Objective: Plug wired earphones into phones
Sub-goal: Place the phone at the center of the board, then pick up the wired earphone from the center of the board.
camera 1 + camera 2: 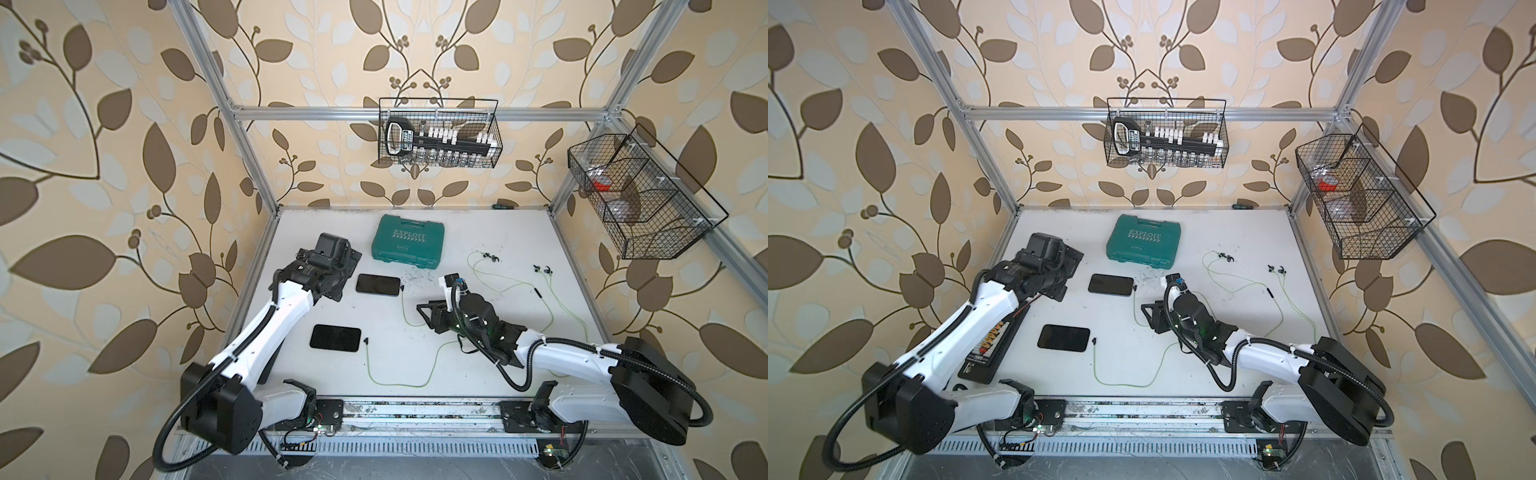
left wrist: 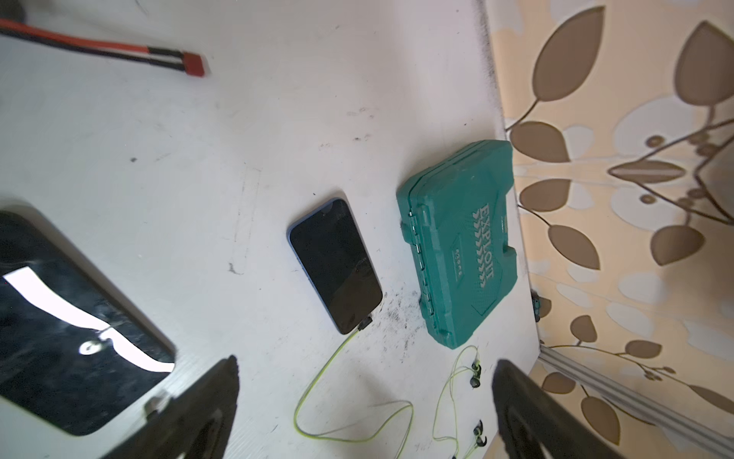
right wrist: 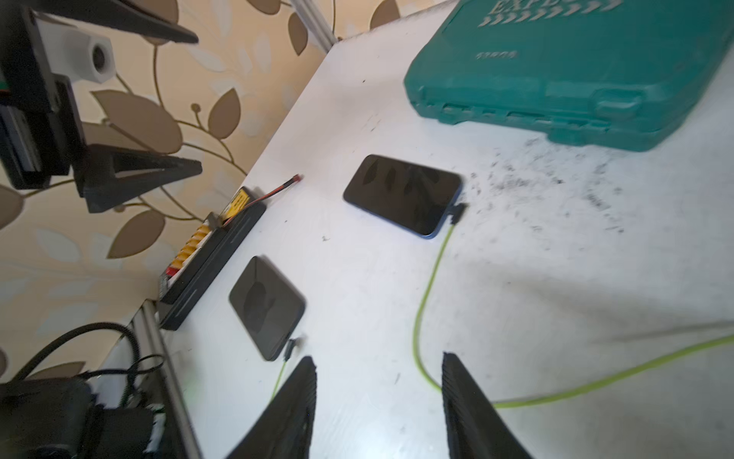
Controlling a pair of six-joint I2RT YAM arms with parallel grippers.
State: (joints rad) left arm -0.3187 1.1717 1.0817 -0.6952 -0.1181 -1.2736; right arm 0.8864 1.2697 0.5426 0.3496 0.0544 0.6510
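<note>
Two black phones lie flat on the white table: a far phone and a near phone. A yellow-green earphone cable ends in a black plug at the far phone's end. The second cable's plug sits at the near phone's end; whether it is seated I cannot tell. My left gripper stands wide open and empty, left of the far phone. Right of both phones, my right gripper is open and empty.
A teal EXPLOIT case lies behind the far phone. A black box with yellow-red labels and a red lead sit along the left edge. Earbuds lie at the right. Wire baskets hang on the walls.
</note>
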